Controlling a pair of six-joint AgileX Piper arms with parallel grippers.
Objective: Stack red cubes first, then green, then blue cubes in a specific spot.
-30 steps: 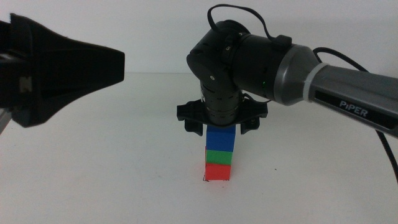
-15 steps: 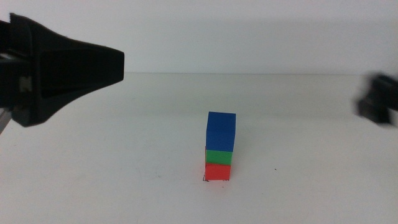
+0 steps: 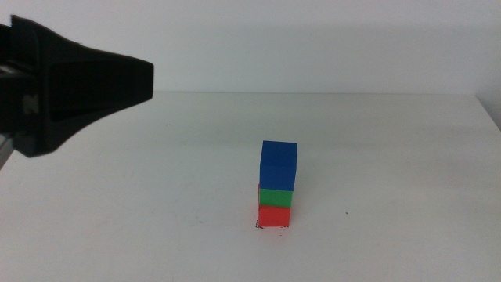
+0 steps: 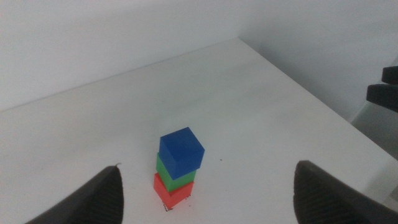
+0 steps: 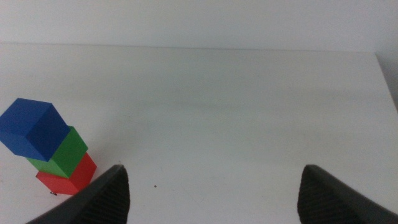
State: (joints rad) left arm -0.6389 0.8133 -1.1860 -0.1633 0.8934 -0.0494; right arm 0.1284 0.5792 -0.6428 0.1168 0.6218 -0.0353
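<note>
1. A small matte red cube [image 3: 274,216] sits on the white worktop [image 3: 156,204] at the tiny black pen-drawn corner marks [image 3: 257,225].
2. A matching green cube [image 3: 276,196] rests on it, with a dark-blue cube [image 3: 279,165] on top.
3. The left gripper [image 4: 205,186] and right gripper [image 5: 211,186] are well apart from the stack, fingers spread wide, holding nothing.

Bare table [image 3: 141,196] all round; only obstacle three-cube stack [image 3: 276,186]. Left claw [image 4: 205,186] high, well apart.
</note>
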